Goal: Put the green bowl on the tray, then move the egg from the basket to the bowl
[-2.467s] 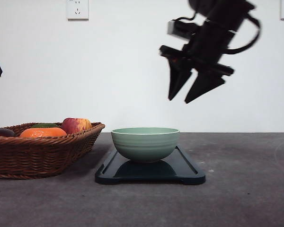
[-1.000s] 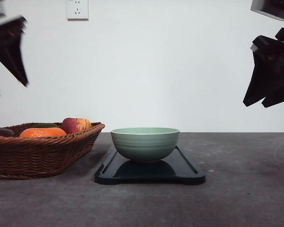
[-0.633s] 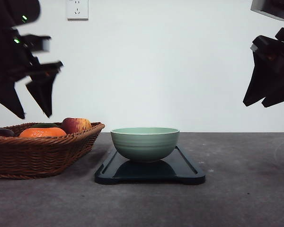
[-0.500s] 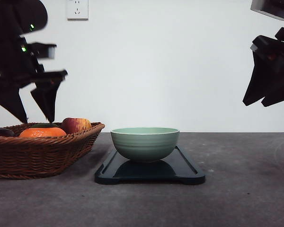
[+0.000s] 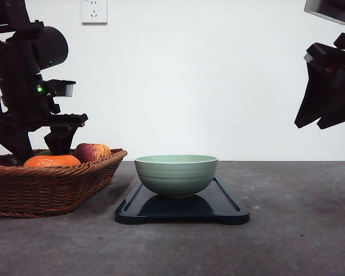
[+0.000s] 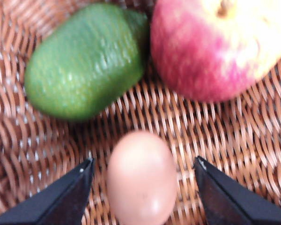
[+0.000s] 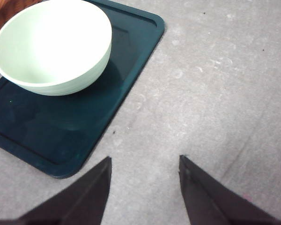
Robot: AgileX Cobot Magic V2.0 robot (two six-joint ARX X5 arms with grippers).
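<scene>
Left gripper (image 6: 141, 176) was down inside the basket (image 5: 46, 187), jaws spread wide with the egg (image 6: 141, 180) sitting between them, a gap on each side, neither jaw touching it. Egg lay on the wicker floor. Just beyond the jaws were a green avocado-like fruit (image 6: 86, 61) and a red-yellow apple (image 6: 220, 47), the two touching each other, both apart from the egg. Front view showed the left gripper (image 5: 37, 146) dipped behind the basket rim next to an orange fruit (image 5: 52, 161) and the apple (image 5: 92, 152). Green bowl (image 5: 176, 174) stood upright on the tray (image 5: 218, 210), nothing in it, well off to the side of the left jaws. Right gripper (image 5: 325, 118) hung high in the air, far from the bowl; its jaws were open and held nothing, with bare counter (image 7: 215, 93) between them and the tray (image 7: 47, 136) and bowl (image 7: 54, 44) off to one side.
</scene>
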